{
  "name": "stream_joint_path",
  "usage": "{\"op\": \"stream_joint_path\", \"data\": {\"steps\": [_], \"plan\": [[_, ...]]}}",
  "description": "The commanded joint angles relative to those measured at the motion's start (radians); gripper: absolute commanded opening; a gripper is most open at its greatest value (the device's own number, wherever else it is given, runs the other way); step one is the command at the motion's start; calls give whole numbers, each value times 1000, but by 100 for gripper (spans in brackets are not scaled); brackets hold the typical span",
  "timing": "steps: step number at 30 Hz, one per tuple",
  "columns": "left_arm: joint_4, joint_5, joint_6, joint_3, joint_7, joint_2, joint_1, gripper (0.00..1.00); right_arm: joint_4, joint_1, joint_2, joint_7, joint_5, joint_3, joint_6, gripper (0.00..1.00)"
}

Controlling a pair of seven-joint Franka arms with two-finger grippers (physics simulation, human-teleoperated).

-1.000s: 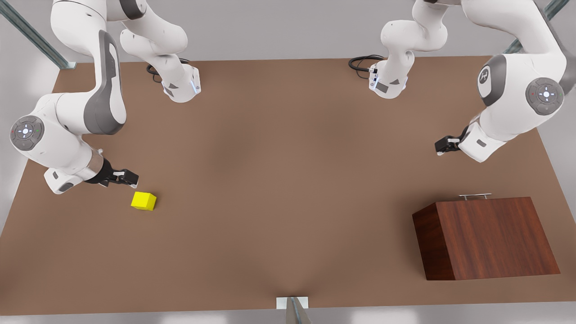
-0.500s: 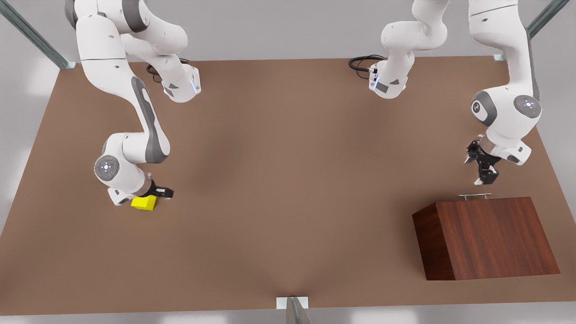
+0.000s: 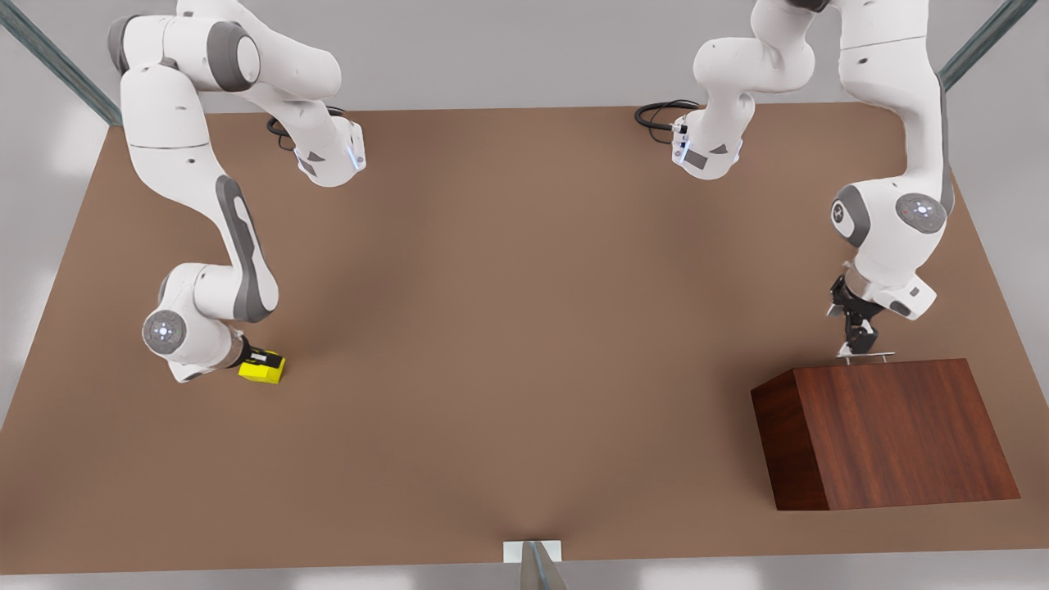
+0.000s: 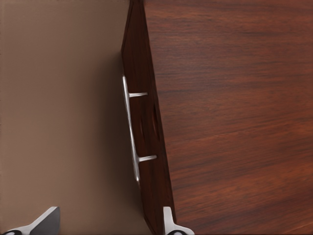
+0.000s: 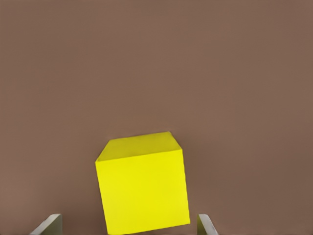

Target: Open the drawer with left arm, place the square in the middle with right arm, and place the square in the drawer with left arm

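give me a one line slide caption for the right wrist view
Right pincer open around the yellow square on the brown tabletop, fingertips flanking it with gaps on both sides.

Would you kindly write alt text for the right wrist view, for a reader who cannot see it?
A bright yellow cube sits on the plain brown tabletop, centred between the two open fingertips of the right claw, which stand apart from the cube's sides without touching it.

Both grippers low, jaws apart.
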Motion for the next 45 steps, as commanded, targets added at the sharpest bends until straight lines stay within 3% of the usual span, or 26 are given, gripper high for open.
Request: {"op": "stream_joint_path", "data": {"steps": [1, 27, 29, 32, 42, 45], "plan": [[0, 3, 0, 1, 0, -1, 1, 100, 0, 0, 2, 0, 0, 0, 5, 100], [-8, 26, 100, 0, 2, 108, 85, 100, -11, -23, 94, -115, 3, 3, 137, 100], [-8, 26, 100, 0, 2, 110, 85, 100, -6, -23, 103, -118, 0, 3, 138, 92], [-8, 26, 98, 1, 2, 114, 87, 100, -5, -21, 103, -118, 0, 3, 138, 59], [-23, 24, 77, 0, 0, 100, 87, 100, -2, -9, 62, -100, 5, 9, 109, 58], [-29, 24, 58, 0, -2, 99, 87, 100, 166, 37, 23, -26, 9, 23, -119, 58]]}}
